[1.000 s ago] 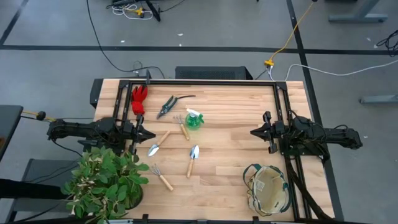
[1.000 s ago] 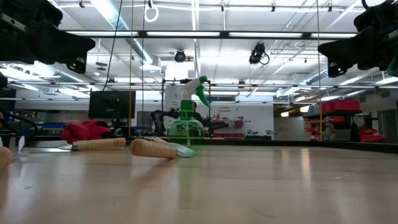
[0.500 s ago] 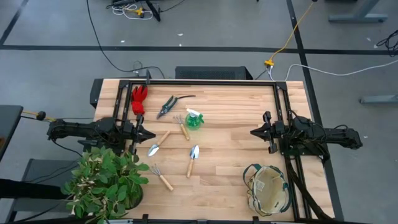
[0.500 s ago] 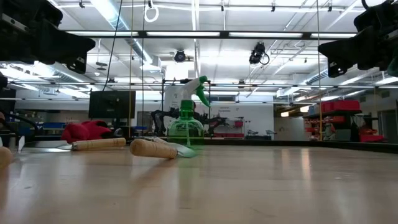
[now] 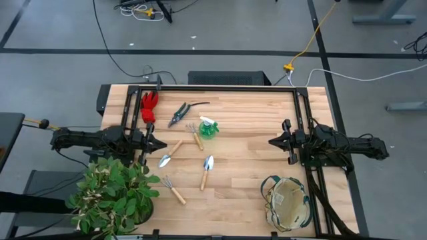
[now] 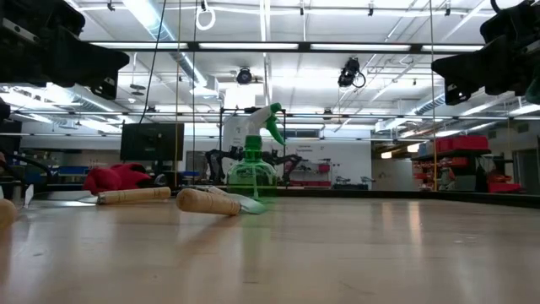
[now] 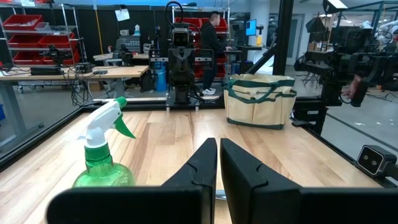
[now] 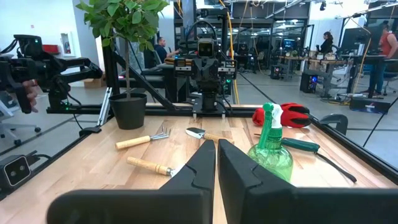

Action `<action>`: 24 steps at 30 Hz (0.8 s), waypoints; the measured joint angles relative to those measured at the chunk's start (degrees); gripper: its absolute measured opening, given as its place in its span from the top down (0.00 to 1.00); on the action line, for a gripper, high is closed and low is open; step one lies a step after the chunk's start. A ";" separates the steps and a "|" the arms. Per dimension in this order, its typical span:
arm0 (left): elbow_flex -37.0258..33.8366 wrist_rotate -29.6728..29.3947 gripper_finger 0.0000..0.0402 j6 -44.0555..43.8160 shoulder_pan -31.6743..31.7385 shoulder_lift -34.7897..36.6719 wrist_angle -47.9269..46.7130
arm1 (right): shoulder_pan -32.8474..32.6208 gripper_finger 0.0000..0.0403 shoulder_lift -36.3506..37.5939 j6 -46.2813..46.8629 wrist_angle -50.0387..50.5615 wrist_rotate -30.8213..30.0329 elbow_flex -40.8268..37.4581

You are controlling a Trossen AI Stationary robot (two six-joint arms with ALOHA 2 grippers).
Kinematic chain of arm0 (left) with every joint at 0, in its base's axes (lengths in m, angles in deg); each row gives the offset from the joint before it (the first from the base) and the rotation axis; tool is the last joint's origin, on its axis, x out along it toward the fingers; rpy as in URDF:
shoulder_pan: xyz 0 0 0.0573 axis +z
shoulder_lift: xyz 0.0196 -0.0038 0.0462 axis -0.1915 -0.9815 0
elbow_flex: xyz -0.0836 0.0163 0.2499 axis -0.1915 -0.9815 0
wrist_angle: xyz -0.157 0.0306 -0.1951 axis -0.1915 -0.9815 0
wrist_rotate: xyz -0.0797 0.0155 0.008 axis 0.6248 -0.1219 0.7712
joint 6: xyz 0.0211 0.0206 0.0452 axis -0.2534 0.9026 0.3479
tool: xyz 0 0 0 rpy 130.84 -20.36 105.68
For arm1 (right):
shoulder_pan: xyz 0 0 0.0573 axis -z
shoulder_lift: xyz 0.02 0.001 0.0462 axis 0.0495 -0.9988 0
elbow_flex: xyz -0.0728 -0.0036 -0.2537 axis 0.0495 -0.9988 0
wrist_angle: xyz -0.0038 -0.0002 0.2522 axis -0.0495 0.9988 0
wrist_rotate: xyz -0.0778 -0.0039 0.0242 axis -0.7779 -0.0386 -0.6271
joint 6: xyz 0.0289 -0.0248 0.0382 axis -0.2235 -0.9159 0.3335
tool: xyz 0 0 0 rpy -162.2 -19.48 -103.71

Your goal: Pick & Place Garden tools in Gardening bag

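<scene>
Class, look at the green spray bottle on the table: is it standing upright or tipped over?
Upright. The spray bottle stands on its base with its white trigger head on top; the right wrist view shows the same.

You're looking at two dark, near-black six-joint arms, blocky and angular in their housings. From above, the left arm's matte black two-finger gripper point(image 5: 157, 143) narrows to a pointed tip, and the right arm's matching black two-finger gripper point(image 5: 274, 142) mirrors it. Bundled black cables run along the right arm's base. In the wrist views you see each gripper's flat, faceted black fingers point(image 7: 202, 165) with bevelled edges, mounted on a broad, rounded black crossbar; the right gripper's fingers point(image 8: 200, 167) look the same.
</scene>
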 joint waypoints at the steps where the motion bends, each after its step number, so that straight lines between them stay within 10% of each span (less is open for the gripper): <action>1: 0.00 0.00 0.94 -0.02 0.01 0.00 0.00 | -0.01 0.94 0.00 0.00 0.00 -0.02 -0.01; 24: 0.00 -0.87 0.94 0.01 -0.01 0.01 -0.09 | 0.00 0.94 0.00 -0.02 -0.07 0.00 -0.02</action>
